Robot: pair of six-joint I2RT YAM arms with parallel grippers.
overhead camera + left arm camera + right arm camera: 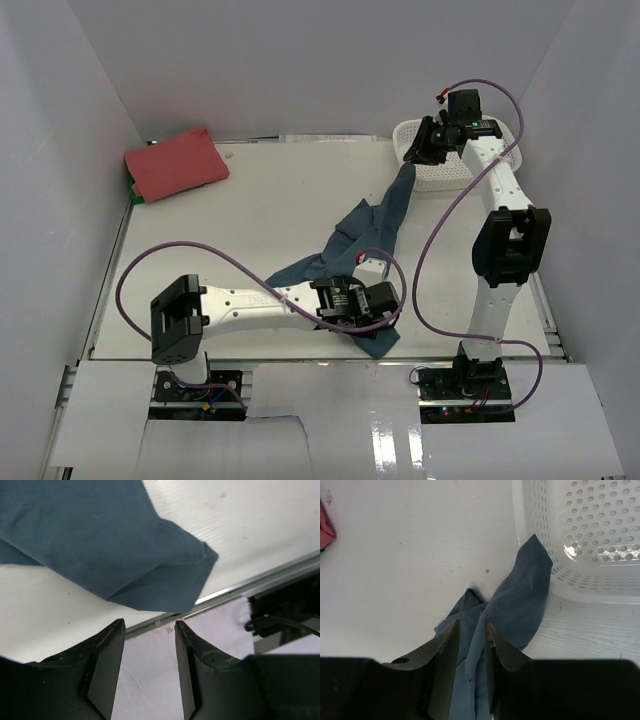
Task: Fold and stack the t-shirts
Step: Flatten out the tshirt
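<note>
**Inspector A:** How far along do we put the work?

**Inspector B:** About half done, in our judgement. Nearest first: the left claw (148, 625) hangs over the near edge of the white table (270, 210), jaws parted and empty. Just ahead of its fingertips lies the dark teal-blue cotton t-shirt (100, 535), crumpled and unfolded. A hemmed corner points toward the claw but is apart from it.

**Inspector A:** And beyond that?

**Inspector B:** The shirt trails away toward the right claw (471, 625), which hovers above its tapering far end. We note only a narrow slit between those jaws and nothing held; the cloth shows below, through the gap. Just past that claw, to its right, stands the white plastic lattice basket (580, 540). Whether the shirt's tip touches the basket wall or lies just beside it, we cannot tell. Well to the left of both claws, in the far corner, the coral-red cotton t-shirt (175, 163) lies folded flat.

**Inspector A:** What is outstanding?

**Inspector B:** We judge the teal shirt has yet to be spread, folded and stacked on the red one.
</note>
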